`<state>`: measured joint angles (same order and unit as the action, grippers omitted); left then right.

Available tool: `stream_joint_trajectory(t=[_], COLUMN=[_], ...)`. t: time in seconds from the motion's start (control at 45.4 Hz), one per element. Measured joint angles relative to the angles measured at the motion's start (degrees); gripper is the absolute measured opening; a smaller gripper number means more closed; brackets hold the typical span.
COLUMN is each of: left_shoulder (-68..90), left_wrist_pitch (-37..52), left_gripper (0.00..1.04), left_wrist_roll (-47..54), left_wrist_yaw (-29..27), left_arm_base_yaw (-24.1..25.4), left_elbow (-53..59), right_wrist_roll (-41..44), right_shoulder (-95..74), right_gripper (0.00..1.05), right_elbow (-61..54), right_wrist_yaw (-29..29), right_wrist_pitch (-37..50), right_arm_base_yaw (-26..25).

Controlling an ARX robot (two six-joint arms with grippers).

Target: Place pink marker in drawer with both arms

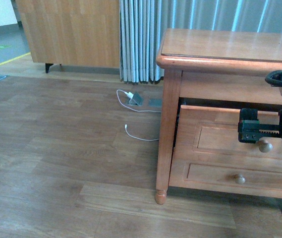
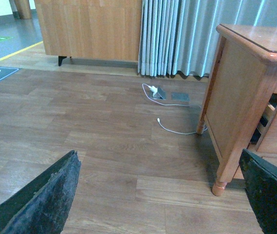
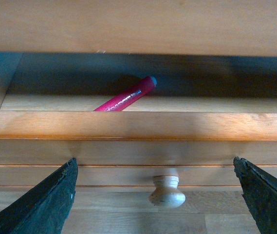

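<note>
The pink marker (image 3: 127, 99) lies slanted inside the open upper drawer (image 3: 128, 126), its lower part hidden behind the drawer's front rail. In the front view the drawer (image 1: 220, 130) is pulled partly out of the wooden cabinet. My right gripper (image 3: 157, 195) stands open just in front of the drawer's round knob (image 3: 166, 191), a finger on each side, its tips touching the drawer's front. That gripper (image 1: 265, 130) shows at the knob (image 1: 265, 146) in the front view. My left gripper (image 2: 162, 195) hangs open over bare floor, left of the cabinet, holding nothing.
The wooden cabinet (image 1: 220, 49) has a second, shut drawer (image 1: 240, 174) below. A white cable (image 1: 138, 136) and a charger (image 1: 133, 98) lie on the wooden floor. Grey curtains (image 1: 141, 39) and a wooden panel (image 1: 71, 29) stand behind.
</note>
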<state>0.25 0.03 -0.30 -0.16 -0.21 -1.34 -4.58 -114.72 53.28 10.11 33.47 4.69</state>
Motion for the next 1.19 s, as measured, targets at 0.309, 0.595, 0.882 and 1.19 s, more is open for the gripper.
stream_joint_trajectory(t=[0.309, 0.595, 0.882, 1.19], left_shoulder=[0.0, 0.0, 0.0, 0.0], left_wrist_pitch=[0.0, 0.0, 0.0, 0.0], left_gripper=[0.99, 0.99, 0.99, 0.99], left_wrist_roll=[0.0, 0.0, 0.0, 0.0], left_wrist_yaw=[0.0, 0.0, 0.0, 0.0], left_arm_base_yaw=[0.0, 0.0, 0.0, 0.0], left_elbow=[0.0, 0.0, 0.0, 0.0], right_wrist_roll=[0.0, 0.1, 0.0, 0.0], right_shoulder=[-5.2, -8.7, -9.4, -5.3], right_gripper=[0.96, 0.96, 0.96, 0.96], right_elbow=[6.5, 9.9, 10.3, 6.7], right_wrist_yaw=[0.6, 0.3, -0.2, -0.8], right_wrist_pitch=[0.8, 0.5, 1.7, 1.0], right_arm_base_yaw=[-1.3, -2.2, -2.6, -2.9])
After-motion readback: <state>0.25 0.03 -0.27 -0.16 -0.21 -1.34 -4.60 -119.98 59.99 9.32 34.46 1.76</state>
